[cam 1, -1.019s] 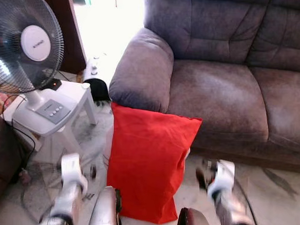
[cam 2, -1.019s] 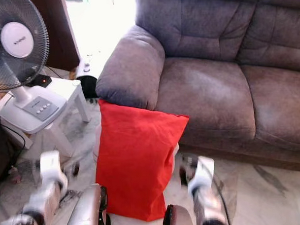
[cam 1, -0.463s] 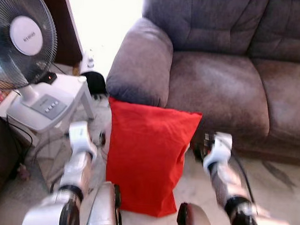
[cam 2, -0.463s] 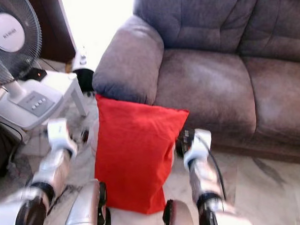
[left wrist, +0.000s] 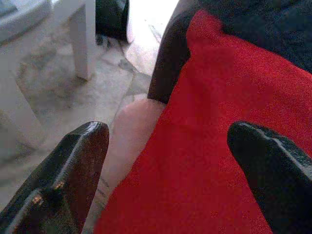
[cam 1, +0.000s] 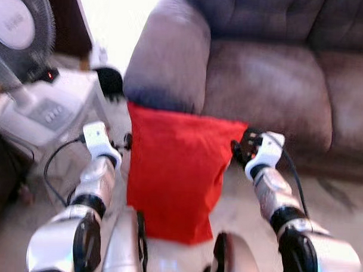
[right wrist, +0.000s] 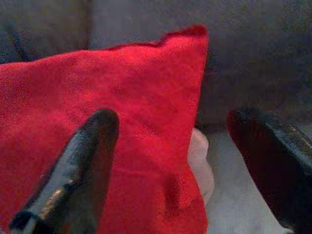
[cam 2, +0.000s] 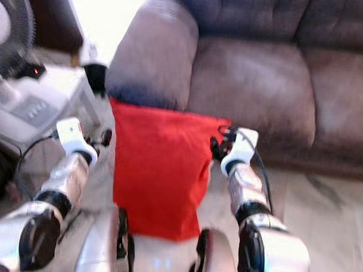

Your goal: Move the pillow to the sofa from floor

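A red pillow [cam 1: 174, 168] stands upright on the floor, leaning against the front of the grey-brown sofa [cam 1: 267, 85] below its armrest [cam 1: 169, 58]. My left gripper [cam 1: 126, 141] is at the pillow's upper left edge, open, with the red cloth [left wrist: 219, 161] between its black fingers [left wrist: 78, 165]. My right gripper [cam 1: 239, 147] is at the pillow's upper right corner, open, its fingers [right wrist: 87, 161] straddling the pillow's right edge [right wrist: 195, 97]. A pale object peeks out from behind the red pillow.
A white standing fan [cam 1: 18, 29] sits on a white stool [cam 1: 57, 108] to the left, with a black cable [cam 1: 55, 167] trailing down. A dark object [cam 1: 109, 83] lies by the sofa's side. The floor [cam 1: 334, 207] is pale marble.
Both arms have reached forward and up to the pillow's top corners. The camera has tilted down and moved closer, and the picture is blurred.
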Available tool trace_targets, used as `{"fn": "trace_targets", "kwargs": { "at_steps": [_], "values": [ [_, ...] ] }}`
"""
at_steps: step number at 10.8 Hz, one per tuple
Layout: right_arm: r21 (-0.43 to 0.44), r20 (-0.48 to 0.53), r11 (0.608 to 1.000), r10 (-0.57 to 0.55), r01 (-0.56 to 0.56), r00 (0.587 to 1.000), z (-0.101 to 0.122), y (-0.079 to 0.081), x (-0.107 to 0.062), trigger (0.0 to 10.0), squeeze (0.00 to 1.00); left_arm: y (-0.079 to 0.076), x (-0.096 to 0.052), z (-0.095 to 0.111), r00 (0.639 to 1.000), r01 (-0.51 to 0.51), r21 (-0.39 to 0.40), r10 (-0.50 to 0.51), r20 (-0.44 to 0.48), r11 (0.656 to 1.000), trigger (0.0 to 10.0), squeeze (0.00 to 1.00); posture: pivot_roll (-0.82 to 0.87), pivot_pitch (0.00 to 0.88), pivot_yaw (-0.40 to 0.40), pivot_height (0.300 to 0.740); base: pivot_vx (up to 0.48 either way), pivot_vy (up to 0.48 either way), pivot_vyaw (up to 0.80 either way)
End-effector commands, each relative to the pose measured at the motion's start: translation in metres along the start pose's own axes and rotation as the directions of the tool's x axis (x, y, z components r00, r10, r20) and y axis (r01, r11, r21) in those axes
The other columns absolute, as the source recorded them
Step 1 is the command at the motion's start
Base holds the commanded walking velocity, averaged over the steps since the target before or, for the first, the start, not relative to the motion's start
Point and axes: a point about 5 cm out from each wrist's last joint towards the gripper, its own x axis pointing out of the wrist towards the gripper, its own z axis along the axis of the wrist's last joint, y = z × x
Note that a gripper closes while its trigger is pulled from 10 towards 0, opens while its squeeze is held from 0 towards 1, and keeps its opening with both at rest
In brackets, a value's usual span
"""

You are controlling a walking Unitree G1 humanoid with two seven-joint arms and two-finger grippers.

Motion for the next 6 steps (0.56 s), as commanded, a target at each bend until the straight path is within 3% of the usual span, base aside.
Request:
{"fn": "trace_targets", "kwargs": {
  "at_steps": [1, 3, 5, 6],
  "values": [
    [0.040, -0.005, 0.999, -0.033, 0.033, 0.999, 0.002, -0.008, -0.001, 10.0, 1.00, 0.003, 0.000, -0.003, 0.999, -0.006, -0.028, 0.005, -0.034, 1.000, 10.0, 1.00, 0.08, 0.347, -0.048, 0.594, 0.000, 0.000, 0.00],
    [0.080, 0.029, 0.996, -0.031, 0.028, 0.999, 0.013, -0.009, 0.001, 10.0, 1.00, 0.002, 0.003, 0.008, 1.000, 0.011, -0.097, -0.012, -0.004, 0.995, 10.0, 1.00, 0.06, 0.366, -0.065, 0.594, 0.000, 0.000, 0.00],
    [0.078, 0.098, 0.997, -0.007, -0.001, 0.995, 0.029, -0.007, 0.003, 10.0, 1.00, -0.001, 0.007, 0.019, 0.999, 0.029, -0.093, -0.026, 0.030, 0.995, 10.0, 1.00, 0.04, 0.355, -0.078, 0.594, 0.000, 0.000, 0.00],
    [-0.002, 0.109, 1.000, -0.011, 0.011, 0.994, 0.031, -0.019, -0.001, 10.0, 0.00, -0.006, 0.009, 0.026, 0.998, 0.042, -0.071, -0.039, 0.047, 0.997, 10.0, 1.00, 0.01, 0.318, -0.113, 0.594, 0.000, 0.000, 0.00]
  ]
}}
